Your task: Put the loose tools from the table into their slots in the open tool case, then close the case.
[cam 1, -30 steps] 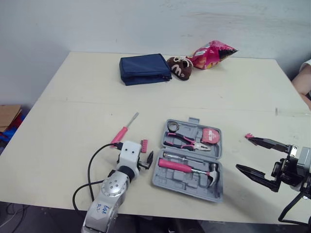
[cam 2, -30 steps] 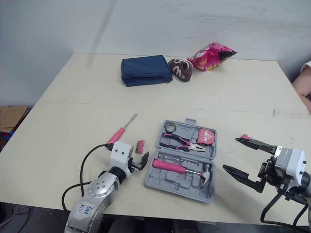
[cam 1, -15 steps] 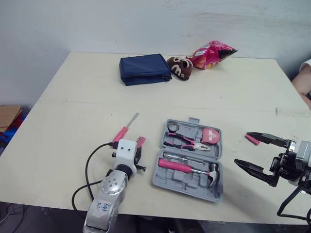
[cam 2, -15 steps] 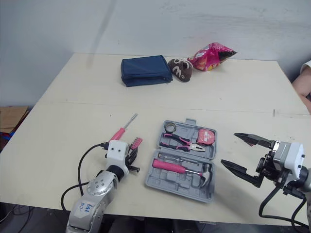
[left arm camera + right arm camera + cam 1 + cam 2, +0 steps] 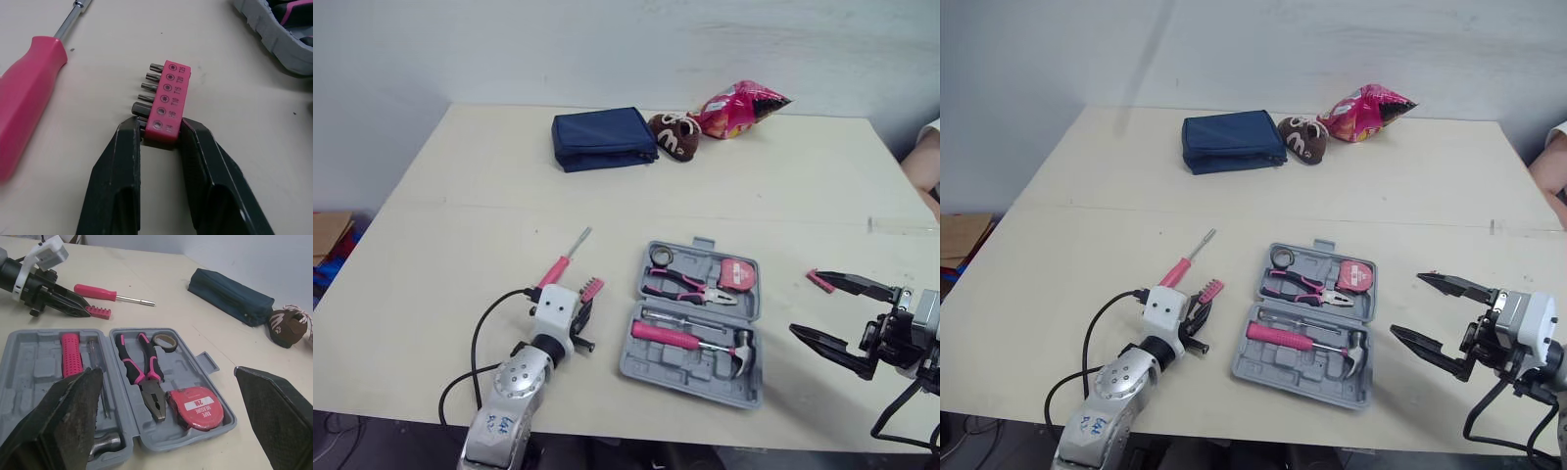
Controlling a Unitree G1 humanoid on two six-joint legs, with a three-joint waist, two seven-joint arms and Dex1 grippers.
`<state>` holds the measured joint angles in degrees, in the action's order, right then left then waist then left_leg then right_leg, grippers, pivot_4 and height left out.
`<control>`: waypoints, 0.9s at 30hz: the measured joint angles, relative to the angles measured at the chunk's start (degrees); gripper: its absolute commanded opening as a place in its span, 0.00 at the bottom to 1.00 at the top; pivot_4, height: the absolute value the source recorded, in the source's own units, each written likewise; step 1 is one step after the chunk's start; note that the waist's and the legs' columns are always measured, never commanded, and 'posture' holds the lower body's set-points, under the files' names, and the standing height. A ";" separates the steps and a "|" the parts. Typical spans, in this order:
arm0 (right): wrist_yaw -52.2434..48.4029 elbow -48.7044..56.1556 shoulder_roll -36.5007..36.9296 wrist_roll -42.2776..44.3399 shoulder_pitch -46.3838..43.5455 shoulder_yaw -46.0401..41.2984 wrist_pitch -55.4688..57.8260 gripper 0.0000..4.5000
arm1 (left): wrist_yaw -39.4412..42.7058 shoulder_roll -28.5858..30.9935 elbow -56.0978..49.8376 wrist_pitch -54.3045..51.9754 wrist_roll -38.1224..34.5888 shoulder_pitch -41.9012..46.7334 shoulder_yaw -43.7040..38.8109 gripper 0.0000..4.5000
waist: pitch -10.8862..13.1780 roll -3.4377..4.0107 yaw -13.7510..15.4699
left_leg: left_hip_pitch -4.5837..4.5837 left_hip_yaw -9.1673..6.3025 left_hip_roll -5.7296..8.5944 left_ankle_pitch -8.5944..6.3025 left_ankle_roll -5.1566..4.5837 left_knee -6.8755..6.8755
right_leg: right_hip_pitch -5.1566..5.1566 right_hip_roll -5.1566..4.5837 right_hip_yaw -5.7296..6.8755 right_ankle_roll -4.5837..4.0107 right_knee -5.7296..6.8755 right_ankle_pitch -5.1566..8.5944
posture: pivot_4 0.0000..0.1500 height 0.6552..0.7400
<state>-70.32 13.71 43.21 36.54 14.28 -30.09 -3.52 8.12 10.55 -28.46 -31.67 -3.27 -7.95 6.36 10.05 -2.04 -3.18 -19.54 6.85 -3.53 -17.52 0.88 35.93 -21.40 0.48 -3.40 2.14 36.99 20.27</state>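
Observation:
The grey tool case (image 5: 689, 370) lies open near the table's front edge. It holds pink-handled pliers (image 5: 145, 379), a pink tape measure (image 5: 736, 273), a roll of tape (image 5: 662, 256) and a pink-handled hammer (image 5: 690, 338). Left of the case, my left gripper (image 5: 159, 128) is shut on the near end of a pink bit holder (image 5: 168, 100), which rests on the table. A pink-handled screwdriver (image 5: 559, 263) lies just beyond it. My right gripper (image 5: 804, 302) stands open to the right of the case with nothing between its fingers.
A small pink piece (image 5: 819, 281) lies on the table by the right gripper's upper finger. At the back are a blue pouch (image 5: 604, 138), a brown plush toy (image 5: 674, 135) and a pink snack bag (image 5: 740, 103). A person's arm (image 5: 925, 162) shows at the right edge.
My left gripper, open beside the bit holder a second ago, has shut on it, and the arm has swung a little left. The right gripper has barely moved.

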 measured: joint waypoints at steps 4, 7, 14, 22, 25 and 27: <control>-0.38 -0.41 -0.65 -0.12 0.37 0.00 -0.54 1.00 | 10.38 3.51 0.71 5.46 -7.83 -1.88 -4.11 0.12 | 0.11 -0.05 0.07 | -0.07 -0.03 -0.03 -0.04 0.03 -0.02 | -0.20 0.00 0.07 -0.01 -0.05 0.01 | 1.00 1.00; -0.57 -0.40 -0.75 -0.34 0.43 0.03 -1.27 1.00 | 18.06 7.25 0.76 7.79 -14.56 -1.38 -8.42 0.12 | 0.13 -0.03 0.10 | -0.14 -0.03 -0.03 -0.10 0.00 0.00 | -0.20 -0.01 0.10 -0.01 -0.15 0.01 | 1.00 1.00; -0.78 -0.30 -2.76 -1.15 2.61 0.47 -2.91 1.00 | 40.24 24.68 0.60 7.03 -27.28 5.38 -13.97 0.12 | 0.47 0.20 0.22 | -0.21 -0.06 -0.04 -0.16 0.02 0.04 | -0.20 -0.07 0.18 -0.04 -0.20 0.03 | 1.00 1.00; -2.08 6.00 -3.05 -0.53 8.78 0.30 -3.83 1.00 | 49.50 31.60 -2.76 8.13 -26.34 12.56 -6.26 0.12 | 0.58 0.39 0.02 | -0.26 -0.05 -0.07 -0.22 0.15 0.01 | -0.21 -0.02 0.18 0.11 -0.36 0.08 | 1.00 1.00; -2.61 9.80 -2.88 0.92 12.25 -0.34 -2.91 1.00 | 51.31 35.40 -3.11 9.49 -21.23 14.57 -1.68 0.12 | 0.59 0.41 -0.03 | -0.28 -0.03 -0.07 -0.22 0.16 0.02 | -0.20 -0.02 0.16 0.13 -0.36 0.09 | 1.00 1.00; -2.66 11.70 -2.78 1.76 14.29 -1.22 -2.11 1.00 | 51.55 36.90 -3.09 9.29 -17.73 16.46 1.94 0.12 | 0.60 0.41 0.05 | -0.27 -0.03 -0.07 -0.22 0.15 0.04 | -0.20 -0.03 0.16 0.13 -0.37 0.09 | 1.00 1.00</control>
<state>-72.98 25.42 40.44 38.30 28.57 -31.31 -5.63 59.67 47.46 -31.54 -22.38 -21.00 8.51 8.30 10.65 -1.63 -3.12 -19.81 6.82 -3.60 -17.75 1.03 35.97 -21.59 0.44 -3.24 2.27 36.62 20.36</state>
